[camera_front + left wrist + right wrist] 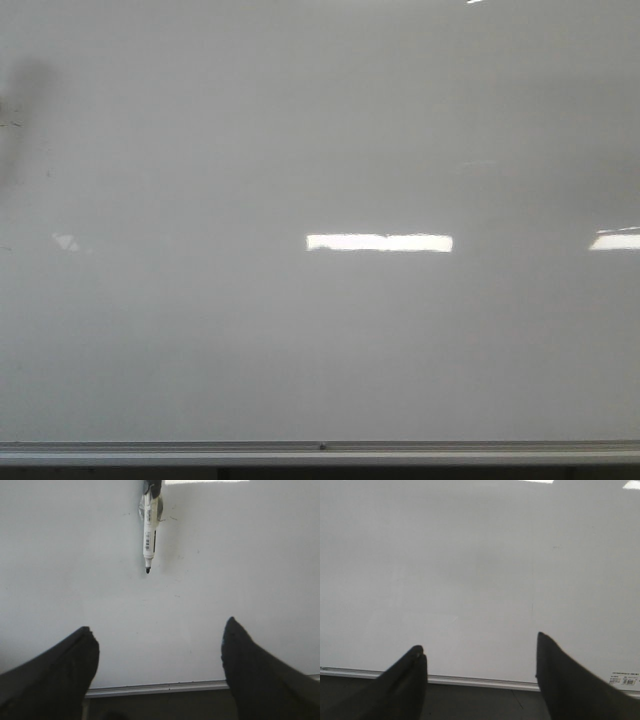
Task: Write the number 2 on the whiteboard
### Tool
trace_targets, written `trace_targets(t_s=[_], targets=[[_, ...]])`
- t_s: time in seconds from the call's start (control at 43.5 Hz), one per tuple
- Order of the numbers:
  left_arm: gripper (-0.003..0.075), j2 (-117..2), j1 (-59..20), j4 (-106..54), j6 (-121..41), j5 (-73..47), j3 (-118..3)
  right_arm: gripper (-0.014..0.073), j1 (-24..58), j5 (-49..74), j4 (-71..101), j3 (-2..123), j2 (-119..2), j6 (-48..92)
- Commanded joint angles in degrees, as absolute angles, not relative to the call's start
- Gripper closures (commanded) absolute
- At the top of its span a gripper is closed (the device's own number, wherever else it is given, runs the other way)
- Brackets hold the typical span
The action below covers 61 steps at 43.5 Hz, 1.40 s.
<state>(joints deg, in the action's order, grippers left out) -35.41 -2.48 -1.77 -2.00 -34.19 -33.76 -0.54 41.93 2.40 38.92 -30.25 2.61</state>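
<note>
Marker [148, 534] at 12 o'clock from left hand [157, 652], long axis toward it, tip nearest, on whiteboard [60, 570]. Both hands wide open, empty; right hand [480, 665] sees none.

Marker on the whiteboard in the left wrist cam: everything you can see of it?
A slim white marker pen with a black label strip, barcode-like print and a bare dark tip. It hangs against the glossy white-grey whiteboard, tip pointing toward the silver rail, its upper end in a dark holder at the frame edge. Neither gripper touches it. No writing is visible near it.
</note>
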Motion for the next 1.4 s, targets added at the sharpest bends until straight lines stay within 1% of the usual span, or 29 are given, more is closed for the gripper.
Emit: trace_targets(t_s=[0.0,0.253,0.805,1.081,1.38], targets=[[0.0149,-39.3,-2.4,-1.9,-2.3,-29.4,-37.2,0.0044,-0.5,38.5,2.3,40.7,-30.9,3.1],[0.0158,-49.3,-2.4,-1.9,-2.3,-24.3,-41.7,0.0044,-0.5,38.4,2.3,40.7,-30.9,3.1],[0.0158,-70.3,-2.4,-1.9,-2.3,-17.0,-49.1,0.0044,-0.5,38.4,2.3,40.7,-30.9,3.1],[0.0158,-78.1,-2.4,-1.9,-2.3,-11.7,-52.7,0.0044,-0.5,38.3,2.3,40.7,-30.9,3.1],[0.0158,-84.1,-2.4,-1.9,-2.3,-10.5,-56.2,0.0044,-0.5,38.4,2.3,40.7,-30.9,3.1]])
